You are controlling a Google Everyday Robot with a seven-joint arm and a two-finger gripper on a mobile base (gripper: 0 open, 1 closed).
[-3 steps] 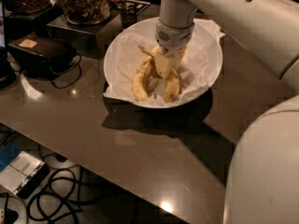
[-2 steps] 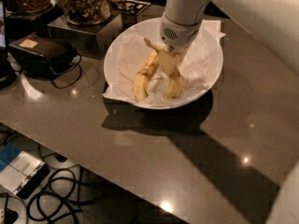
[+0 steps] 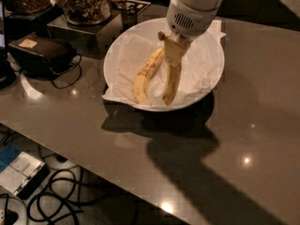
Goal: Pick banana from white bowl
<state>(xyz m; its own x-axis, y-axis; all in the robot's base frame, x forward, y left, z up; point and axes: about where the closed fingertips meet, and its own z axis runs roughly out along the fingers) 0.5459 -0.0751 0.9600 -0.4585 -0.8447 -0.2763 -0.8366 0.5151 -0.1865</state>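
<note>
The white bowl (image 3: 206, 83), wide, shallow and lined with crumpled white paper, stands on the dark table. My gripper (image 3: 174, 52) is over the bowl's middle and is shut on the upper part of the banana (image 3: 171, 86). This is the long, slim yellow one. It hangs down from the fingers, and its lower tip is near the bowl's front rim. A brown stem end (image 3: 161, 34) shows just above the fingers. A second, shorter banana (image 3: 144, 75) lies on the paper just left of it.
Glass jars of snacks (image 3: 84, 3) stand on a dark stand behind and left of the bowl. A black case (image 3: 40, 53) with a cable lies at the left. Cables and a white device (image 3: 21, 172) lie on the floor past the table's front edge.
The arm has risen and swung to the upper right, so less of it covers the bowl. The gripped banana now hangs more upright. The shorter banana has stayed in place.
</note>
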